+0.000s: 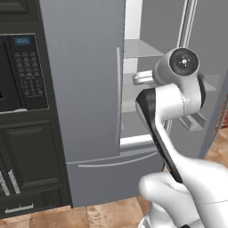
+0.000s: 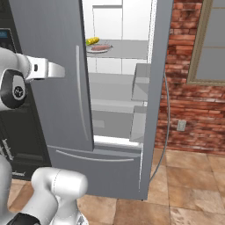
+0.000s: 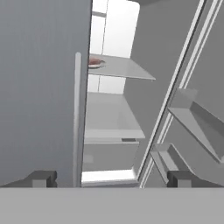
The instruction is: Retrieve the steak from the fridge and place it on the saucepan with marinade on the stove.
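The fridge point(image 1: 89, 89) stands with its left door point(image 2: 48, 39) shut and its right door point(image 2: 156, 88) swung open. On the upper shelf lies the pinkish-red steak point(image 2: 100, 47) on a small plate, seen from the hand as a red sliver point(image 3: 93, 62) behind the left door's edge. My gripper point(image 3: 111, 179) is open and holds nothing. It hovers in front of the gap between the doors, well short of the shelves. In the right base view the hand point(image 2: 56, 70) points right, across the shut door. The saucepan, marinade and stove are out of view.
A small, long yellow item point(image 2: 92, 41) sits beside the steak. Door bins point(image 3: 197, 124) jut from the open door on the right. A black wall oven with keypad point(image 1: 26, 71) flanks the fridge on the left. A brick wall point(image 2: 189, 92) lies to the right.
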